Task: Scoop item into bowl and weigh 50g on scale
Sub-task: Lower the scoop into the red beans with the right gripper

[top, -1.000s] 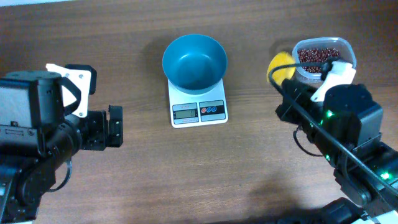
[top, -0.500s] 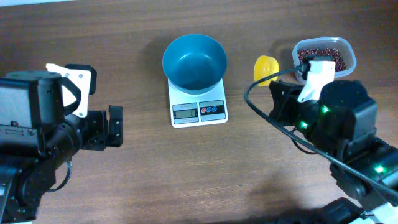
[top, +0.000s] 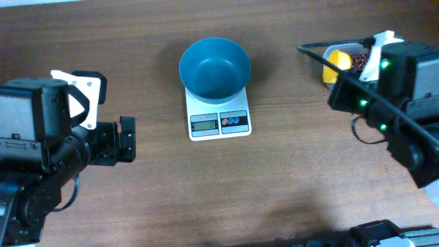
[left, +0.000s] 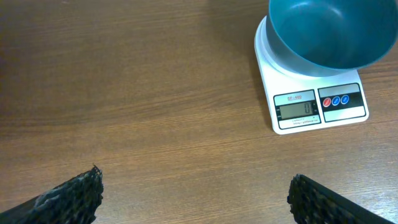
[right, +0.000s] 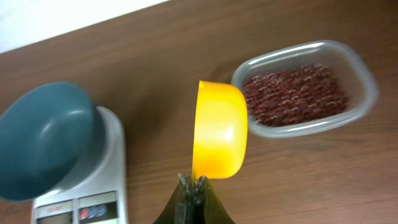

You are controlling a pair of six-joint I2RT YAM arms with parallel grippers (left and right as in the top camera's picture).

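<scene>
— How is the right gripper [right: 194, 185] seen?
— Clamped on the yellow scoop [right: 219, 127], which has been swung back from mid-table to the tub [right: 311, 129] of beans [right: 292, 93].
— And the bowl [right: 43, 137]?
— It is left empty on the scale [right: 112, 143]; loading is judged next.

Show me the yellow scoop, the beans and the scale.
yellow scoop [right: 219, 130], right wrist view, middle of its cup
beans [right: 292, 93], right wrist view, middle of heap
scale [left: 316, 107], left wrist view, front panel beside display
</scene>
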